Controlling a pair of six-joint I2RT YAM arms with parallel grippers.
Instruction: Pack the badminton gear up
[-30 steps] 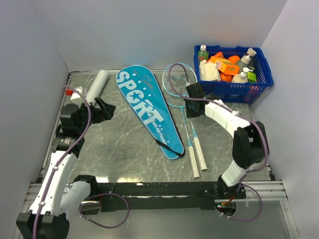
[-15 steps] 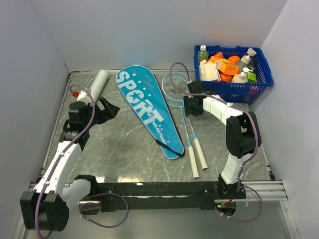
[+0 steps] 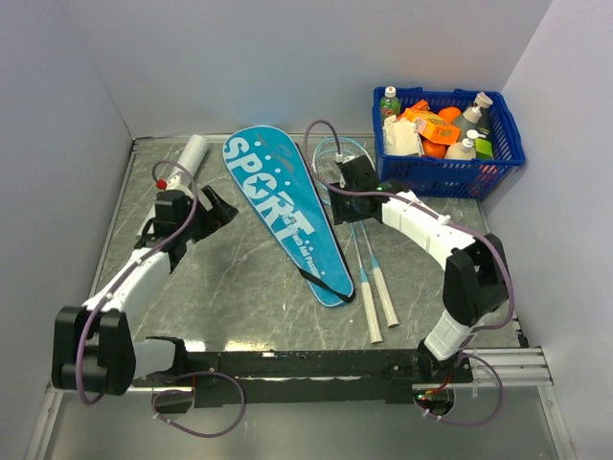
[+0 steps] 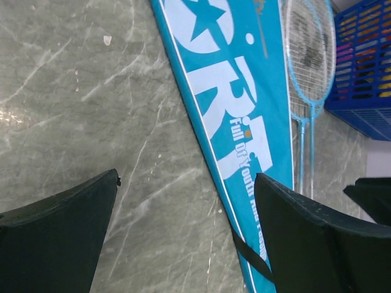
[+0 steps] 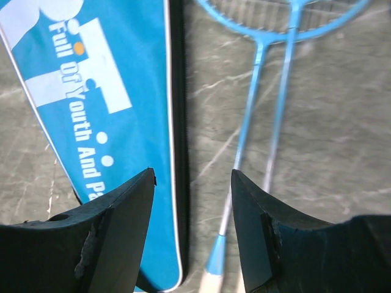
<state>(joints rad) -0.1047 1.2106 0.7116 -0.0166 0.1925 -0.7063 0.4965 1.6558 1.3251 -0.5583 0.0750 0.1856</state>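
Note:
The teal bag (image 3: 278, 216) lettered SPORT lies flat mid-table, also seen in the left wrist view (image 4: 244, 122) and the right wrist view (image 5: 91, 91). Two light-blue rackets (image 3: 362, 244) lie side by side just right of it, heads far, white handles (image 3: 380, 305) near. My right gripper (image 3: 338, 209) hangs open over the gap between bag and rackets; its jaws (image 5: 192, 174) straddle the bag's black zipper edge, a racket shaft (image 5: 249, 104) just beside the right finger. My left gripper (image 3: 220, 206) is wide open (image 4: 186, 180) over bare table at the bag's left edge, holding nothing.
A blue plastic basket (image 3: 498, 158) full of bottles and groceries stands at the back right, just right of the racket heads. A white tube (image 3: 187, 163) lies at the back left beside the left arm. Walls close in at the left, back and right.
My right gripper has gone from shut to open and slid left from the racket heads to the bag's edge. My left gripper has swung down and right toward the bag, staying open.

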